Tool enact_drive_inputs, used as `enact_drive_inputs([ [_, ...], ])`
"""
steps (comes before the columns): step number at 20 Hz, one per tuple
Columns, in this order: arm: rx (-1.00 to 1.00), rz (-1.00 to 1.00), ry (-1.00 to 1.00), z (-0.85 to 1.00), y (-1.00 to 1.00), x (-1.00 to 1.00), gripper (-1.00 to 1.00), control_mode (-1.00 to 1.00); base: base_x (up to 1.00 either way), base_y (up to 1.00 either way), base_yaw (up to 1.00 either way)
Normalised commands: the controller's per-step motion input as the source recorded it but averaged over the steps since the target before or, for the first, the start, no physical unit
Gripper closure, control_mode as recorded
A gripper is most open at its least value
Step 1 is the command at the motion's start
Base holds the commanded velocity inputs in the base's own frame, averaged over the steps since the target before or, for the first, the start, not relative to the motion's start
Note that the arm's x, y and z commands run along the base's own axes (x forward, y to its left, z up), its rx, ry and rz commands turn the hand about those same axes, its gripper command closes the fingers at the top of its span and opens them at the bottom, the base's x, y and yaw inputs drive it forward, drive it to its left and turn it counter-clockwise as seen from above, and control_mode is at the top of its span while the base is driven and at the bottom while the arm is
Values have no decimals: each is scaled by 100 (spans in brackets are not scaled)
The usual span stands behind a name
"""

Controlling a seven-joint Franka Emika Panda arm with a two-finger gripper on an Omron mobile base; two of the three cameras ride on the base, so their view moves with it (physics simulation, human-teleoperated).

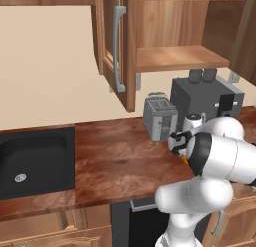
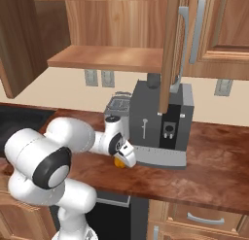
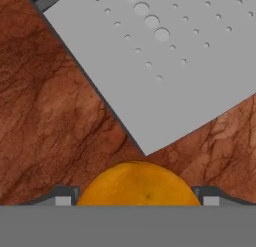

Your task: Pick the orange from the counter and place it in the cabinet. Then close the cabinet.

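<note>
Straddling the orange near the worktop front edge, beside the coffee machine base, spread fingers flank the fruit unclenched; they should descend squarely, clench gently at its widest girth, then lift toward the cabinet shelf

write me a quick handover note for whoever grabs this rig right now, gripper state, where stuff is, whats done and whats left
Gripper: down at the counter, one finger on each side of the orange; whether it is gripped yet cannot be told.
Orange: on the counter by the front corner of the coffee machine's grey drip tray.
Cabinet: doors open, shelf bare, above the coffee machine and toaster.
Done: reach to the orange.
Left: grasp and lift it, place it on the cabinet shelf, close the doors.
</note>
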Motion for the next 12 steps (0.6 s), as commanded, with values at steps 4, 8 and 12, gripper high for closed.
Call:
enact_drive_inputs([
  [4,0,0,1,-24,0,-18,100,-100,0,0,0],
  [8,0,0,-8,44,11,-38,100,-100,0,0,0],
  [12,0,0,-4,98,11,-12,100,-100,0,0,0],
])
